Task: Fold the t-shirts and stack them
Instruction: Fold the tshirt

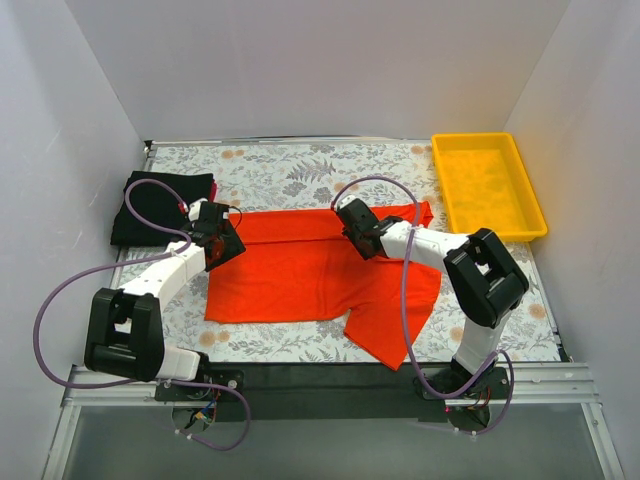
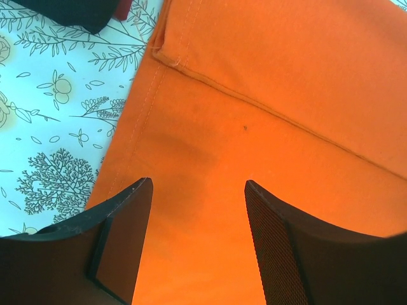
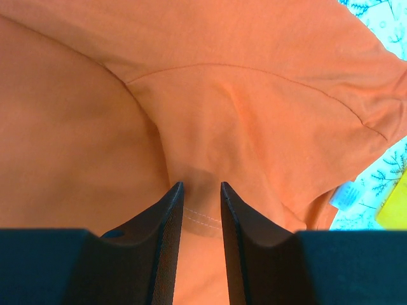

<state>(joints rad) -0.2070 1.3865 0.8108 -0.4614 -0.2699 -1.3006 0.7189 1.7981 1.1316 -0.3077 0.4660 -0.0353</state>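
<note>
Right wrist: right gripper (image 3: 200,185) is part open over the orange-red t-shirt (image 3: 267,108); left gripper (image 2: 198,182) gapes over its left hem, so clamp there before lifting.

The orange-red t-shirt (image 1: 300,275) lies across the middle of the table, partly folded. Its far edge is doubled over into a long band, and one loose part juts out toward 5 o'clock. The cloth puckers into creases near the 1 o'clock end, and a small white neck label (image 3: 345,194) shows at one edge. At its 10 o'clock, just beside it, lies the folded black t-shirt (image 1: 160,205). A sliver of a dark red t-shirt (image 2: 122,7) shows at the black one's edge.
</note>
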